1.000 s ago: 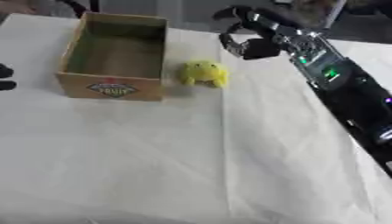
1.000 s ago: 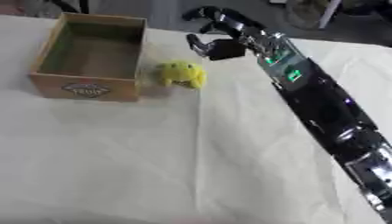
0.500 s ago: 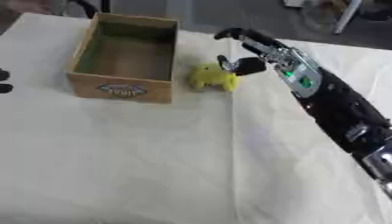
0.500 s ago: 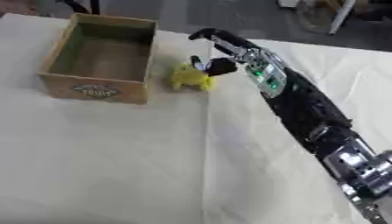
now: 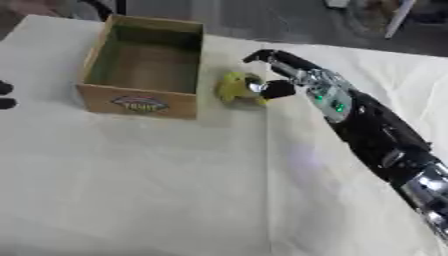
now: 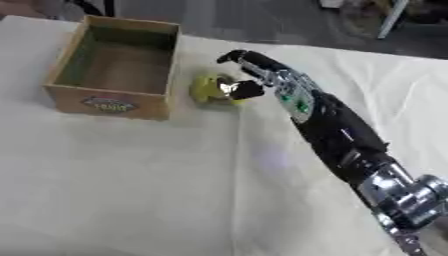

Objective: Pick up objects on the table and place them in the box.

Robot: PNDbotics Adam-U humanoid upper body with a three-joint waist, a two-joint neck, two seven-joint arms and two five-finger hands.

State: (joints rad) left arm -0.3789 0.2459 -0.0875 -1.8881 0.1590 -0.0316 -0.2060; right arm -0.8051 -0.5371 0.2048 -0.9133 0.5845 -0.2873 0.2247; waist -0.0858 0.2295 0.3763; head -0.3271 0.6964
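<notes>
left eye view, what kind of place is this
Probably a lab or workshop test bench: a table under a plain white cloth, one open box, a small yellow toy, the right hand at it.

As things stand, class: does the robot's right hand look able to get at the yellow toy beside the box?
Probably yes. The right hand is already at the yellow toy, with nothing between them; the box stands on the toy's other side.

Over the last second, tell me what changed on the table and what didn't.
The right hand came down from above the table to the yellow toy, its fingers now open at the toy's right side. The toy is not lifted and sits beside the box as before. The box stayed empty; the left hand stayed at the left edge.
</notes>
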